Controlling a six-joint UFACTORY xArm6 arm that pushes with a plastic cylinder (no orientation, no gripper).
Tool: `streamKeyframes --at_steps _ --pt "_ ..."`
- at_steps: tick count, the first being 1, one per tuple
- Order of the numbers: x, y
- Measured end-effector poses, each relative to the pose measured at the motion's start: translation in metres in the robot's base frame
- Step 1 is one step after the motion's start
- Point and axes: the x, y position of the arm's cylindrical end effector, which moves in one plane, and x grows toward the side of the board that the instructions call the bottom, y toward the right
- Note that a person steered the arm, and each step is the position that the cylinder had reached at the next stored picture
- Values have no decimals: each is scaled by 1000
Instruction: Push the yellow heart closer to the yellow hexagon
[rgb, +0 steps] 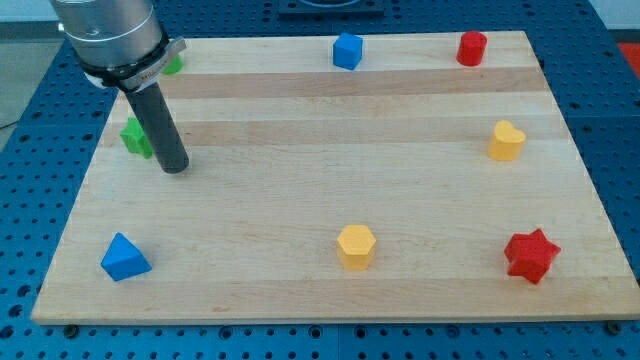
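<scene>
The yellow heart (506, 140) lies near the board's right edge, at mid height. The yellow hexagon (356, 245) lies at the bottom centre, well to the lower left of the heart. My tip (173, 167) rests on the board at the view's left, far from both yellow blocks. It stands just right of a green block (134, 135) that the rod partly hides.
A blue block (347, 50) and a red block (472, 47) sit along the top edge. A red star (530, 256) lies at the bottom right, a blue triangle (124, 258) at the bottom left. Another green block (174, 64) peeks out behind the arm at top left.
</scene>
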Motion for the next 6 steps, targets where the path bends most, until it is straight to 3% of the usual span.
streamKeyframes --at_steps 2,4,6 --pt "0 6" --pt "5 152" --pt "50 310"
